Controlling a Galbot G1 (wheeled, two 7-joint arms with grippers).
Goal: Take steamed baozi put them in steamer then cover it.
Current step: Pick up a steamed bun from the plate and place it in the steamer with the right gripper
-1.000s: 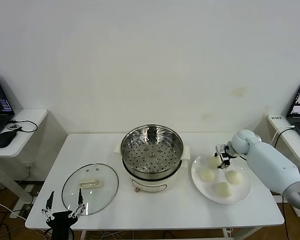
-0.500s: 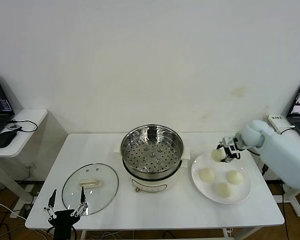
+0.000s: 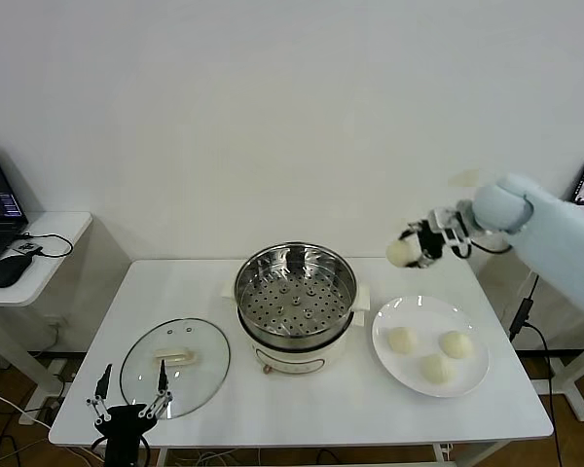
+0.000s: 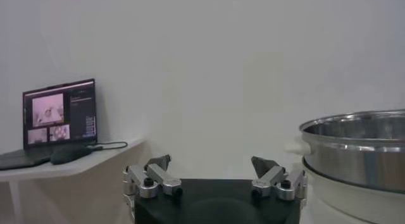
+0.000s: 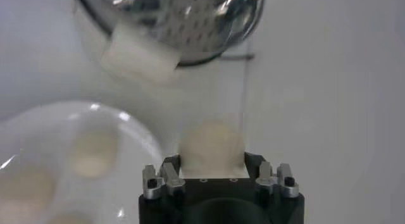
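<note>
Right gripper [image 3: 416, 249] clamped on one smooth, round, cream-white dough bun [image 3: 402, 253], aloft at 2 o'clock off the round stainless-steel steamer pot [image 3: 295, 294]. Risk: soft dough may squash or slip out before reaching the perforated tray. Three buns sit on the flat white plate [image 3: 472, 377]. Left gripper [image 3: 128, 401] idle, fingers spread, near the clear glass lid [image 3: 175, 366].

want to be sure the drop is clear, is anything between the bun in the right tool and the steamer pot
Nothing visible. The right tool holds a round cream-white dough bun in the air, off to the right of the round stainless-steel steamer pot. The pot is open, its perforated tray bare, and the round clear glass lid lies flat on the table to its left.
</note>
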